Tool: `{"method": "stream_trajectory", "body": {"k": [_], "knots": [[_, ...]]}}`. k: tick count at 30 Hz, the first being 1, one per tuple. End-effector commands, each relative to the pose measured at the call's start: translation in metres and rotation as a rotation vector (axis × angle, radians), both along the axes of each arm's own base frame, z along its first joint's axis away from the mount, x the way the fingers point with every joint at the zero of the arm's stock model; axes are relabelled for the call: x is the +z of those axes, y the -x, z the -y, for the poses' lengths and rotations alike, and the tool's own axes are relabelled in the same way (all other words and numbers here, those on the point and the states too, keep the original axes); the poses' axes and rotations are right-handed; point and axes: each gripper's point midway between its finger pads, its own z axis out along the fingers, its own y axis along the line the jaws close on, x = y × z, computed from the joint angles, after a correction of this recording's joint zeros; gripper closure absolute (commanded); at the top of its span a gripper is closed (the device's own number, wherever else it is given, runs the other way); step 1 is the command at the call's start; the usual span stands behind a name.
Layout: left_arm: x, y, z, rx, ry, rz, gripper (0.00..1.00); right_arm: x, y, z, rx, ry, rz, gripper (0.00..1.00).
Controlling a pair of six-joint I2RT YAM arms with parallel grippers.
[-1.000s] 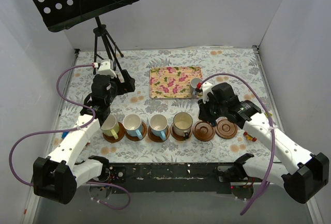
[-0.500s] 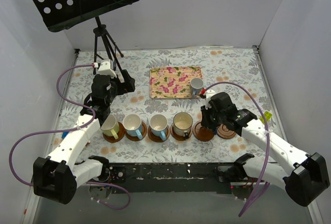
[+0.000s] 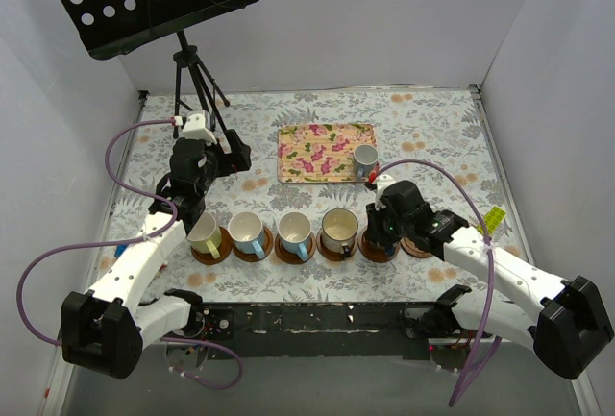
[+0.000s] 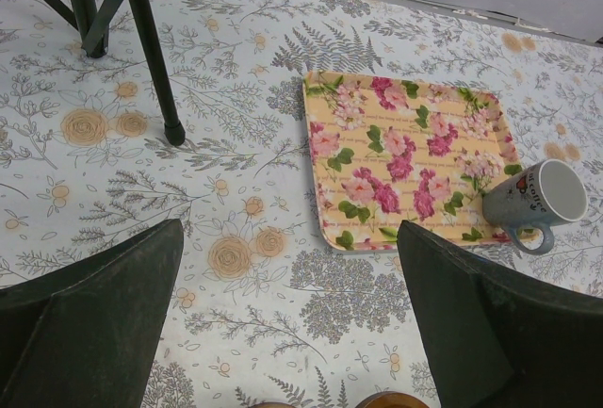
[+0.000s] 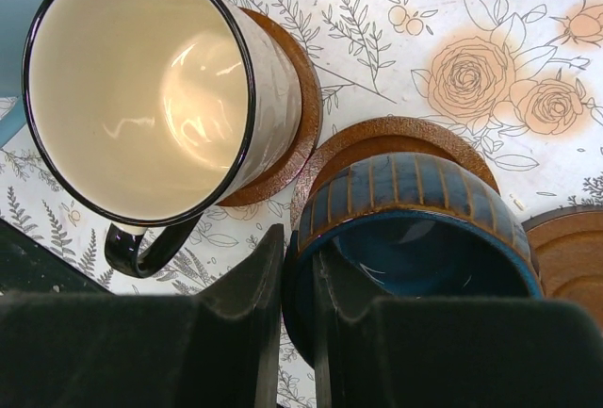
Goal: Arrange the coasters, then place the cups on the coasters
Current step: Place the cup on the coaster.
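Note:
Six brown coasters lie in a row near the front. The first four hold a yellow-green cup [image 3: 204,233], two light blue cups [image 3: 247,232] [image 3: 294,232] and a cream cup [image 3: 338,231]. My right gripper [image 5: 300,267] is shut on the wall of the dark blue cup [image 5: 415,201], one finger inside and one outside. It holds the cup over the fifth coaster [image 5: 396,135]; I cannot tell whether they touch. The sixth coaster [image 3: 420,245] is bare. A small grey-blue cup [image 3: 364,159] stands at the tray's right edge. My left gripper [image 4: 290,229] hangs open and empty behind the row.
The floral tray [image 3: 322,152] lies at the back centre. A music stand's tripod [image 3: 197,89] stands at the back left, close to my left wrist. White walls close off the table on three sides.
My right arm has come forward and left from beside the tray, carrying the dark blue cup down to the fifth coaster. The left arm has not moved.

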Motion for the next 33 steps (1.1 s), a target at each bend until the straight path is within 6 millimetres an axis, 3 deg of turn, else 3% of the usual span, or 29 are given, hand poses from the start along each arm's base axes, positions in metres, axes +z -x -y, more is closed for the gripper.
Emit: {"method": "stream_trajectory", "body": {"k": [1, 33], "knots": [[0.013, -0.002, -0.002, 0.006, 0.003, 0.029, 0.02, 0.011, -0.013, -0.012, -0.018, -0.057, 0.066, 0.99], [0.013, -0.002, -0.001, 0.003, 0.004, 0.027, 0.02, -0.015, -0.011, -0.013, -0.030, -0.027, 0.023, 0.99]]}}
